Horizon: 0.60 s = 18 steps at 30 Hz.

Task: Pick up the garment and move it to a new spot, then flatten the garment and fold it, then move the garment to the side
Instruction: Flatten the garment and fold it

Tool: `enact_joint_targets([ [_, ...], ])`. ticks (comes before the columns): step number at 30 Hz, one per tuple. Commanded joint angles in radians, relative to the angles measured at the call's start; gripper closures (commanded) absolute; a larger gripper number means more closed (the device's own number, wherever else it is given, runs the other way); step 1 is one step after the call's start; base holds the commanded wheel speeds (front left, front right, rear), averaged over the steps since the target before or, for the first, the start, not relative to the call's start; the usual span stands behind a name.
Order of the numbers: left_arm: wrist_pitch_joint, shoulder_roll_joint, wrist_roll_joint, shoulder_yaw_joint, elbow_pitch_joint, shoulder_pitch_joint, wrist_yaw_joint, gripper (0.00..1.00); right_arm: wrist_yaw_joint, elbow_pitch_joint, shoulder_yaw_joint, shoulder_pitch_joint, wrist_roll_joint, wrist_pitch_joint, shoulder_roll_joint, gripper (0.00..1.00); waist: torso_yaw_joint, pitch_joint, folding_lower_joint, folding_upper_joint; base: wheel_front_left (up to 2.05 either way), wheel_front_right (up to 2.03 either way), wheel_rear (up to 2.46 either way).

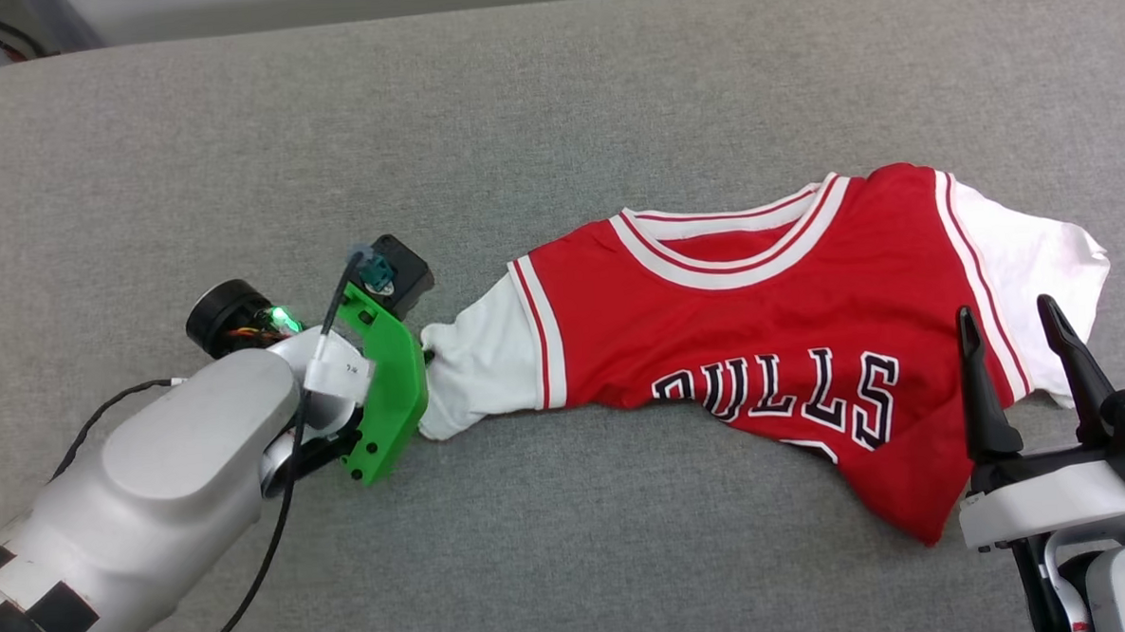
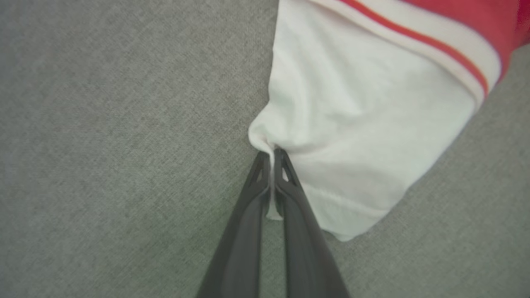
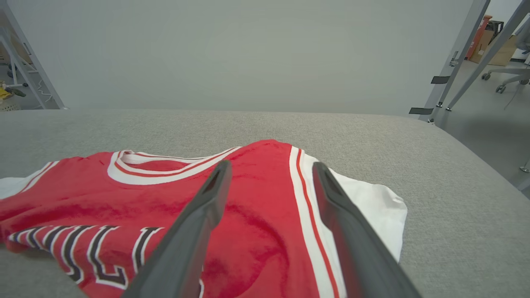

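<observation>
The garment [image 1: 763,345], a red jersey T-shirt with white sleeves and black "BULLS" lettering, lies crumpled on the grey cloth surface, right of centre in the head view. My left gripper [image 2: 271,154] is shut on the edge of the white left sleeve [image 2: 356,124], with a pinch of white cloth between its two dark fingers; in the head view its green mount [image 1: 390,385] touches that sleeve [image 1: 479,362]. My right gripper [image 1: 1009,320] stands open just above the garment's right side, fingers apart over the red cloth and striped trim [image 3: 302,215].
The grey fabric-covered table [image 1: 553,98] stretches wide on all sides of the garment. Its far edge meets a pale wall [image 3: 248,49]. Metal frame legs [image 3: 459,54] and an office chair [image 3: 513,78] stand beyond the table's right end.
</observation>
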Motion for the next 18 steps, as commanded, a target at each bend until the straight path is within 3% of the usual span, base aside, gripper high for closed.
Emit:
enact_joint_targets([
  [1,-0.048,0.004,0.002,0.007,0.001,0.001,-0.002,1.00,-0.001,0.004,-0.004,0.002,-0.009,-0.005,0.003,0.00,0.017,-0.032,-0.0001,0.0000,0.00,0.00,0.00],
  [7,-0.178,0.058,0.016,0.057,-0.085,0.000,0.016,1.00,-0.001,0.003,-0.025,0.037,-0.011,-0.005,0.004,0.00,0.055,-0.090,-0.0001,0.0000,0.00,0.00,0.00],
  [13,-0.200,0.124,0.034,0.089,-0.201,-0.020,0.067,1.00,-0.001,-0.006,-0.012,0.042,-0.012,-0.005,-0.005,0.00,0.051,-0.101,-0.0001,0.0000,0.00,0.00,0.00],
  [18,-0.188,0.121,0.069,0.100,-0.230,-0.085,0.082,1.00,-0.001,-0.024,-0.008,0.022,-0.011,-0.005,-0.006,0.00,0.011,-0.046,-0.0001,0.0000,0.00,0.00,0.00],
])
